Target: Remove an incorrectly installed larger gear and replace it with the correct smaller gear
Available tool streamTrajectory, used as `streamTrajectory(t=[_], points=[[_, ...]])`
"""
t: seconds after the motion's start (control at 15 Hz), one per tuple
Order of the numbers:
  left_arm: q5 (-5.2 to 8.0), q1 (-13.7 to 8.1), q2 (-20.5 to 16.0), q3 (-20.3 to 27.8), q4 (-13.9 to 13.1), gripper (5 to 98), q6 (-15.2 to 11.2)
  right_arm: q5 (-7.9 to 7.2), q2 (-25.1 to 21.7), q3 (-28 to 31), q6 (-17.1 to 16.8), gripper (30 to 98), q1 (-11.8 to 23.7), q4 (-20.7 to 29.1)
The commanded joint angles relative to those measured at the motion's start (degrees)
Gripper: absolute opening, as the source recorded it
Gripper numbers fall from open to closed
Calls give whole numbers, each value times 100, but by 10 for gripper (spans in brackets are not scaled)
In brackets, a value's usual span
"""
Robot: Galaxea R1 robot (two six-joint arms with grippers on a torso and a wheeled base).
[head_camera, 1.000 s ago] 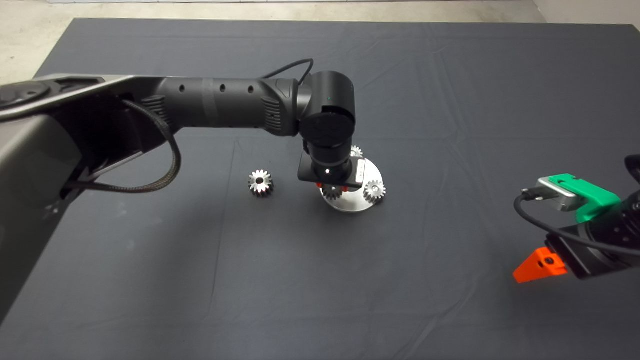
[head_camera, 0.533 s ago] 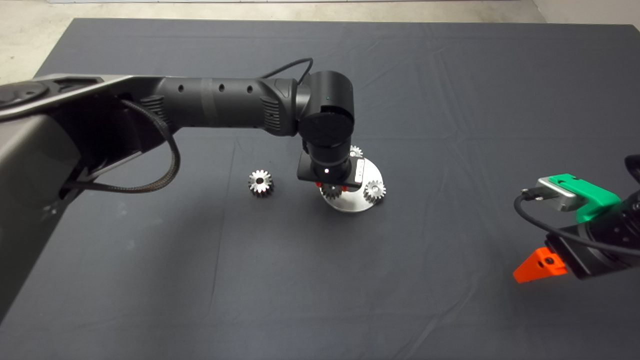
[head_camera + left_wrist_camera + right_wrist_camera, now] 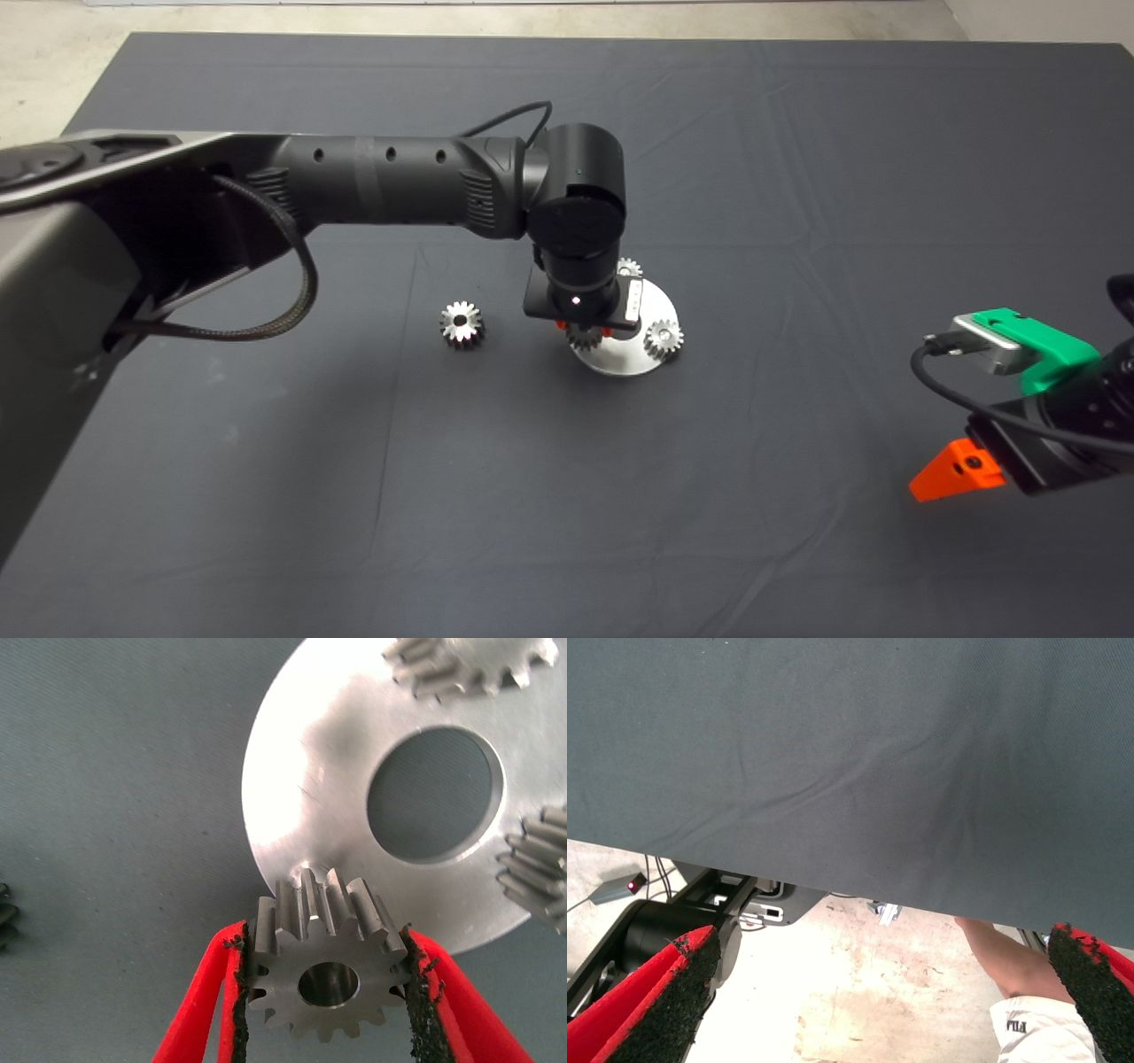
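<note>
black tubular left arm (image 3: 390, 186), braided cable (image 3: 292, 292); right hand (image 3: 961, 470) green mount, red fingers (image 3: 664, 1001), black pads.

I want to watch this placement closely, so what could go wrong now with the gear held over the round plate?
The fingers of the left gripper pinch the smaller gear only by its tooth tips, so it could tilt or slip. It is at the rim of the round plate, with its seat hidden beneath, so it may land off-centre. Its teeth are well clear of the two mounted gears.
</note>
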Motion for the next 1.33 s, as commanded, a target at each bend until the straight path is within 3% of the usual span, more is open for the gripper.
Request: streamTrajectory(t=[0.0, 1.27], points=[[84, -123, -3, -128, 88, 349, 32, -646, 26, 40, -22, 977, 105, 231], [71, -88, 111, -54, 61, 347, -21, -646, 17, 45, -22, 977, 97, 236]])
